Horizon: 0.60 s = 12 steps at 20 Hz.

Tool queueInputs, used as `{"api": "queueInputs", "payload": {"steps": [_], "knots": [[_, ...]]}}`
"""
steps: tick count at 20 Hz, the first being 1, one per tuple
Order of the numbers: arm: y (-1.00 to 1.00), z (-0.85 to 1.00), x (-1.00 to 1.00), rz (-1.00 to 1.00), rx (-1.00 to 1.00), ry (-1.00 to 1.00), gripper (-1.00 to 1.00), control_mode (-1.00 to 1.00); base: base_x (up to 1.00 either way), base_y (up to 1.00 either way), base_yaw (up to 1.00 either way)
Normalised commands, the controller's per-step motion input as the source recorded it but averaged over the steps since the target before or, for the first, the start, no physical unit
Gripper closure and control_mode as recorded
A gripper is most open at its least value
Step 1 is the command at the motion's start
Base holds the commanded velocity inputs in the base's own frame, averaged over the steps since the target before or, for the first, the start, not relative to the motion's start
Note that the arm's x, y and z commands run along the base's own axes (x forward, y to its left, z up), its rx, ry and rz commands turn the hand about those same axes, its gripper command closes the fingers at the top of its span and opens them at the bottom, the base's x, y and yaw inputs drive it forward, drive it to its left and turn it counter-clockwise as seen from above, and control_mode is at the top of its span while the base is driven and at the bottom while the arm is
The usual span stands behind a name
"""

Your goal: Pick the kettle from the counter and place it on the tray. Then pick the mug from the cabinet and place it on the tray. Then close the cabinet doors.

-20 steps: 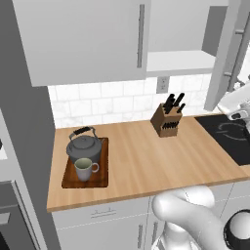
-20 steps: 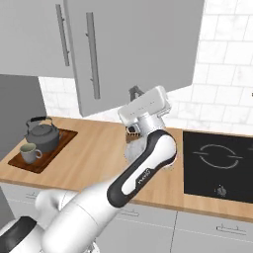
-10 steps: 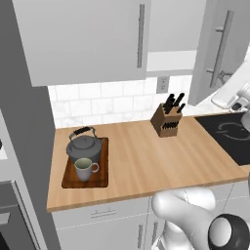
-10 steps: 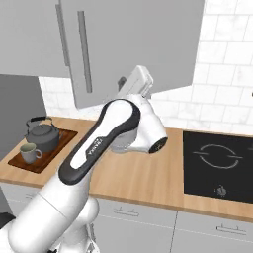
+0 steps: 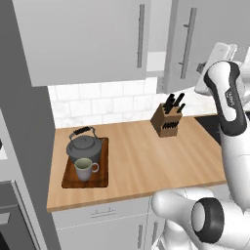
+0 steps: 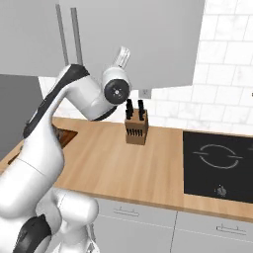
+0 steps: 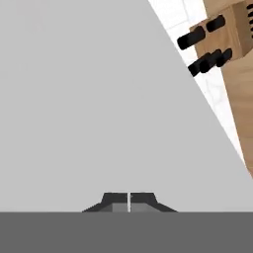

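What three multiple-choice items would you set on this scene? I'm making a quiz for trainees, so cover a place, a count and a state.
1. Where does the mug stand?
A. on the hob
B. on the tray, in front of the kettle
C. beside the knife block

2. How many bar handles show on the cabinet doors in the left base view?
A. one
B. two
C. four

3. How do the gripper's jaws stand?
A. shut, holding nothing
B. wide open
C. shut on the mug

Answers:
1 B, the mug sits on the brown tray beside the kettle.
2 B, each door carries one vertical bar.
3 A, the hand view shows the fingertips together against a grey door panel.
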Motion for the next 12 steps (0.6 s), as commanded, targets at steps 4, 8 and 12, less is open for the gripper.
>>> {"api": "queueInputs", "payload": {"steps": [4, 8, 12], "knots": [[0.38, -0.08, 1.00, -0.24, -0.04, 0.16, 1.00, -1.00, 0.00, 0.00, 0.00], [0.19, -0.23, 1.00, -0.21, 0.00, 0.03, 1.00, -1.00, 0.00, 0.00, 0.00], [0.09, -0.18, 0.95, -0.23, 0.00, 0.00, 1.00, -1.00, 0.00, 0.00, 0.00]]}}
